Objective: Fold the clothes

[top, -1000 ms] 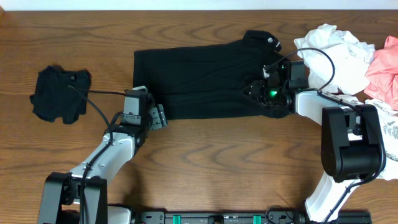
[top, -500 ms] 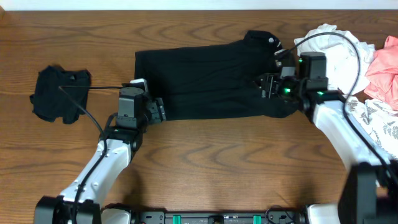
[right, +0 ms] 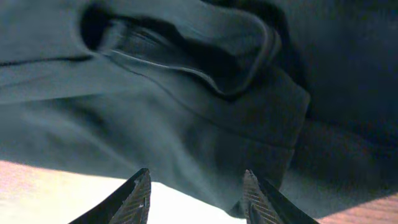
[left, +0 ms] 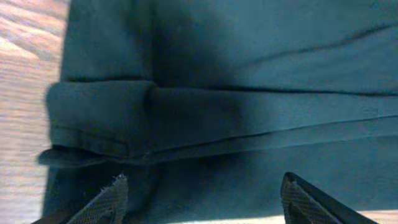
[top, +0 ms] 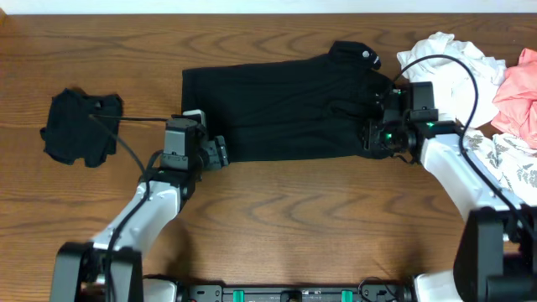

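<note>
Folding the black shirt (top: 277, 105) looks like the step in hand. It lies flat across the middle of the table (top: 294, 226), stretched from side to side, with its collar at the far right end. It looks partly folded into a long band, and the left wrist view shows a thick doubled flap near its left end.

The left gripper (left: 202, 186) sits at the shirt's near left corner. Its two fingers stand wide apart with only cloth under them, and it holds nothing. The right gripper (right: 196, 180) sits at the shirt's near right edge, close below the collar end. Its fingers are about half apart, with bright bare table between the tips and bunched cloth just past them. It holds nothing too.

I think the next move is for both grippers to go down onto the near edge, pinch it, and lift together. The cloth is soft and layered, so each pinch must catch every layer or the fold may slip.

A small black garment (top: 80, 126) lies well apart on the left. The white (top: 449, 71), pink (top: 520, 92) and leaf-print (top: 516, 172) clothes wait in a heap on the right.
</note>
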`<state>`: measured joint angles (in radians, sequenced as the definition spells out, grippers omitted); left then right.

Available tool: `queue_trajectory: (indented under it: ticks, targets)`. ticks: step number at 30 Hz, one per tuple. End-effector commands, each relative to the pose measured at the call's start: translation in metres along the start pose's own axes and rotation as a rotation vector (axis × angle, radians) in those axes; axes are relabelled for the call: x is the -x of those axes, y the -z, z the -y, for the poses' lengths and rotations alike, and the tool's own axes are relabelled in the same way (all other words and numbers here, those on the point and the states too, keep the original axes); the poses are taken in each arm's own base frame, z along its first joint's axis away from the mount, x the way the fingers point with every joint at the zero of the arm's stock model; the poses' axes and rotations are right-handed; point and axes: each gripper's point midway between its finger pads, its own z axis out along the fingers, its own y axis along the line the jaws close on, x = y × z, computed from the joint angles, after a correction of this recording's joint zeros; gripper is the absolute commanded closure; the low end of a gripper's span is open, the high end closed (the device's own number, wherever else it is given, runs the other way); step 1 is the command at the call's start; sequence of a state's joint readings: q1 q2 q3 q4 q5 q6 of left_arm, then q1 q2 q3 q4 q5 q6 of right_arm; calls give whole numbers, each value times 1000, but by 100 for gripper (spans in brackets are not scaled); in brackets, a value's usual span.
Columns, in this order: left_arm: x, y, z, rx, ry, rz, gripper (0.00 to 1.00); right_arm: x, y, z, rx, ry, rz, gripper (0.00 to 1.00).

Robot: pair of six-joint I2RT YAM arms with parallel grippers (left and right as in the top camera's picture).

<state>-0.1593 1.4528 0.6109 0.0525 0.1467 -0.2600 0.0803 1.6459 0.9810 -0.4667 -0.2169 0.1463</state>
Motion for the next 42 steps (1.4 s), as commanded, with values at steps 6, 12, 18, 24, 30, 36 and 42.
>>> queue_trajectory:
  ticks: [6,12,18,24,30,36,42]
  targets:
    - [0,-25,2,-26,-20,-2,21,-4,-25,17,-43,3,-31,53]
    - [-22,-43,-10,12,-31,-73,21,-12,-32,22,-60,-5,-61,53]
    - [-37,-50,-39,105,0,-127,21,-19,-29,46,-197,-46,-80,51]
    - [-42,-45,-65,158,62,-160,21,-20,-27,59,-226,-98,-81,51]
    - [-45,-41,-78,182,94,-175,21,-22,-25,66,-235,-139,-85,52]
    - [-44,-42,-77,181,94,-174,21,-27,-27,67,-236,-141,-95,52]
    - [-37,-38,-70,148,94,-155,20,-30,-27,64,-226,-142,-111,54]
